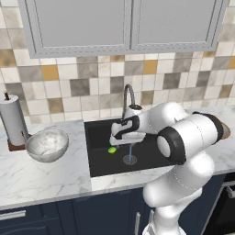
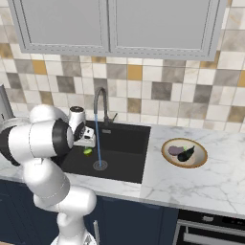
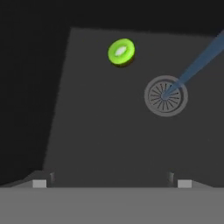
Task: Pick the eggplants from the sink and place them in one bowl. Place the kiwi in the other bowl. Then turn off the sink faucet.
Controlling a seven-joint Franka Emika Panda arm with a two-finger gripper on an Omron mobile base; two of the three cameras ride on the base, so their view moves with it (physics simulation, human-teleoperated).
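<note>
Gripper: the gripper (image 3: 111, 178) hangs over the black sink (image 1: 98, 158) with its two fingertips (image 3: 40, 183) spread wide and nothing between them. In the left base view the gripper (image 1: 117, 138) is above the left part of the basin, apart from the floor of it.

Kiwi: the kiwi (image 3: 121, 52) lies on the sink floor, left of the round drain (image 3: 166, 95) and near it, not touching. It is not yet picked. In the left base view the kiwi (image 1: 111, 150) is just below the hand; in the right base view the kiwi (image 2: 88, 151) lies beside the water stream.

Faucet: the sink faucet (image 2: 101, 103) stands at the far edge of the sink, and a thin blue stream (image 2: 98, 139) falls from the spout on the drain. So the water runs, and this step is left.

Eggplants: both eggplants (image 2: 182, 152), the pale mauve one and the dark one, lie side by side in the shallow tan bowl (image 2: 201, 159) on the marble counter (image 2: 191, 184), right of the sink. This part seems done.

Other bowl: the deep speckled bowl (image 1: 62, 141) stands on the counter left of the sink, beside a paper towel roll (image 1: 13, 119). Its inside looks empty.

Progress: I judge about one third is done. What is left: to grasp the kiwi, to carry it left to the speckled bowl, then to close the faucet.
</note>
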